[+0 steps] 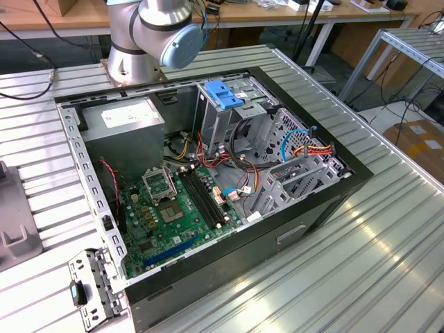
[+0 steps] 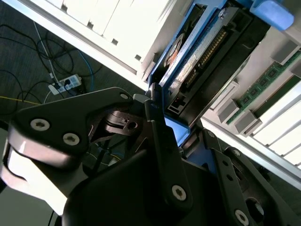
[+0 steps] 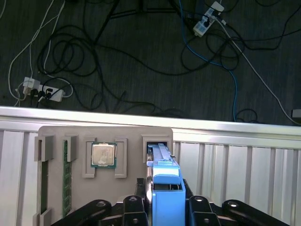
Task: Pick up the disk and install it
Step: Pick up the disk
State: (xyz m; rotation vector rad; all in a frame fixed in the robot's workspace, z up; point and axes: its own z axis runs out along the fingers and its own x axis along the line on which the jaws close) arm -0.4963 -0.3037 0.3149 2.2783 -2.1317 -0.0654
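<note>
While the open computer case (image 1: 347,177) is lying on the ribbed aluminium table (image 1: 388,263) in the exterior view, its drive cage (image 1: 232,125), topped by a bright-blue latch (image 1: 225,94), is standing beside the motherboard (image 1: 173,208), and the arm (image 1: 163,28) is rising at the case's far end. In the second wrist view, the gripper (image 2: 181,123) is straddling the disk (image 2: 197,61), which is standing on edge in its light-blue carrier; the gripper is clamping it. In the first wrist view, the disk (image 3: 165,188) is sitting in a slot of a grey parts fixture (image 3: 127,188), beside a processor (image 3: 103,154) and a memory module (image 3: 67,174). Judging from this, the pick-up is only beginning and the installation is not yet done.
</note>
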